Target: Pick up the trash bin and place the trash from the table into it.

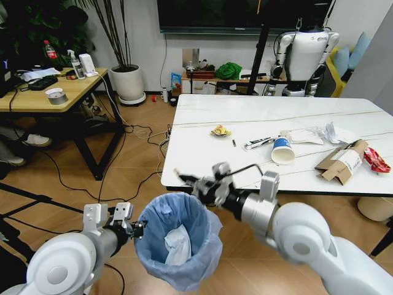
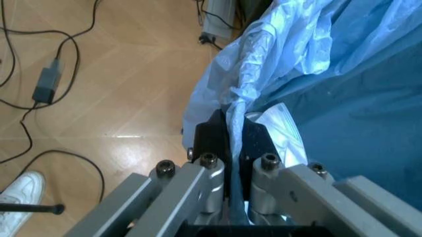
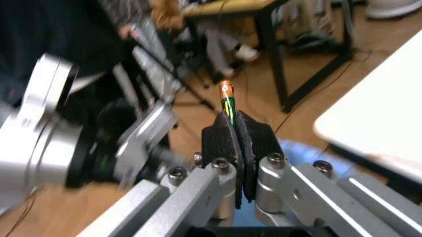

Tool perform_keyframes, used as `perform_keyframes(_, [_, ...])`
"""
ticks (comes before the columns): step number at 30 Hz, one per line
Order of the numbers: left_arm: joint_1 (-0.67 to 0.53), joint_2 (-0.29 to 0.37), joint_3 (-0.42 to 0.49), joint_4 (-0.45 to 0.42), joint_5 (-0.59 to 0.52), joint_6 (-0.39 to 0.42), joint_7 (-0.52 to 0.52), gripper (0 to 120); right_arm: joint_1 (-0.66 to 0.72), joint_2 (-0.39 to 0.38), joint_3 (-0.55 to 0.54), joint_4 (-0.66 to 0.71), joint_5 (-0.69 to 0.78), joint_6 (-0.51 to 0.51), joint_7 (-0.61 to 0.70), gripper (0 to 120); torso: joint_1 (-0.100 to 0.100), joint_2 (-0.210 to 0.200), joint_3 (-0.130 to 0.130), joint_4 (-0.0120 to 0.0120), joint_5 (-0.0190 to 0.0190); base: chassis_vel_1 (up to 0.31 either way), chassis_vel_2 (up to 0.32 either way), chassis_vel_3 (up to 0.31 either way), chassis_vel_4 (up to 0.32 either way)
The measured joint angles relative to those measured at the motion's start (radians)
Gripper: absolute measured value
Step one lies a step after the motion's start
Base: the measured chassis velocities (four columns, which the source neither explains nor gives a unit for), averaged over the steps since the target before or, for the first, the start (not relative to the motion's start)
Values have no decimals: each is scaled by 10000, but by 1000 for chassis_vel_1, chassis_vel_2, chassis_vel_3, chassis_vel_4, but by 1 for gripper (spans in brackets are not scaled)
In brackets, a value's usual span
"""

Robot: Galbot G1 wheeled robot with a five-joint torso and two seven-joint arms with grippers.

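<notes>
Blue-lined trash bin (image 1: 178, 246) holds tissue (image 1: 177, 243); left claw (image 1: 130, 228) pinches rim, right claw (image 3: 236, 129) grips battery (image 3: 227, 97).

The trash bin (image 1: 178, 246) hangs near, left of centre, before the counter's (image 1: 202, 141) near edge, a tissue (image 1: 177, 243) in it. The left claw (image 1: 136, 230) is at its left rim, the right claw (image 1: 184, 179) above its far rim. On the counter, a scrap (image 1: 220, 130) lies left, a cup (image 1: 282, 150) right of it, a box (image 1: 341, 162) farther right.
</notes>
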State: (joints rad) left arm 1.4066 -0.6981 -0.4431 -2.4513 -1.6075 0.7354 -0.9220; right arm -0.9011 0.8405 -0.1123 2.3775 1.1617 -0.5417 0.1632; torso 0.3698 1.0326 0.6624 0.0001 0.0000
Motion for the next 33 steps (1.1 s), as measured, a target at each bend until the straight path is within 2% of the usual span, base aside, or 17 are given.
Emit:
perform_keyframes(6, [-57,12,6,6,-44,0,0,0,-78,-239,-396,64,-462,-254,-157,0,0,0,0,-1,0,0,0,0,0])
perform_keyframes(8, [-46,16,7,-14,-53,0,-1,0,-100,-322,-489,56,-736,-278,-242,5,1,0,1,0,0,0,0,0,0])
perform_keyframes(11, [-41,39,-14,-92,-92,0,-1,0,-126,-455,-632,44,-1241,-212,-513,19,1,0,1,-1,0,0,0,0,0])
perform_keyframes(15, [-15,50,-31,-130,-97,0,0,0,-152,-455,-628,50,-1280,-195,-516,27,1,0,1,-1,0,0,0,0,0])
perform_keyframes(16, [4,49,-33,-148,-97,0,-1,0,-165,-446,-565,59,-1290,-159,-505,34,1,0,1,-1,0,0,0,0,0])
perform_keyframes(18, [39,23,-33,-183,-92,0,0,0,-136,-325,-296,58,-1171,25,-129,43,0,0,1,-2,-1,0,0,0,0])
perform_keyframes(22, [87,-15,-28,-213,-62,0,0,0,21,-137,65,-42,-821,76,437,51,0,0,1,-3,1,0,0,0,0])
perform_keyframes(23, [148,-56,-18,-256,-32,0,1,0,218,74,587,-326,-367,63,975,59,0,0,1,0,-1,0,0,0,0])
perform_keyframes(26, [246,-84,-16,-346,2,0,1,0,606,337,1723,-1503,-55,-181,1672,72,2,-3,2,-2,2,0,0,0,0])
perform_keyframes(28, [249,-98,-16,-360,3,0,2,0,724,358,1840,-1747,-32,-227,1783,74,2,-3,2,-3,1,0,0,0,0])
perform_keyframes(30, [246,-168,-1,-383,8,0,3,0,1425,508,1946,-2778,41,-323,2341,86,2,-3,2,-4,2,0,0,0,0])
perform_keyframes(33, [256,-236,18,-407,30,0,7,0,2312,768,1594,-3961,112,-381,3294,95,2,-3,3,1,-1,0,0,0,0])
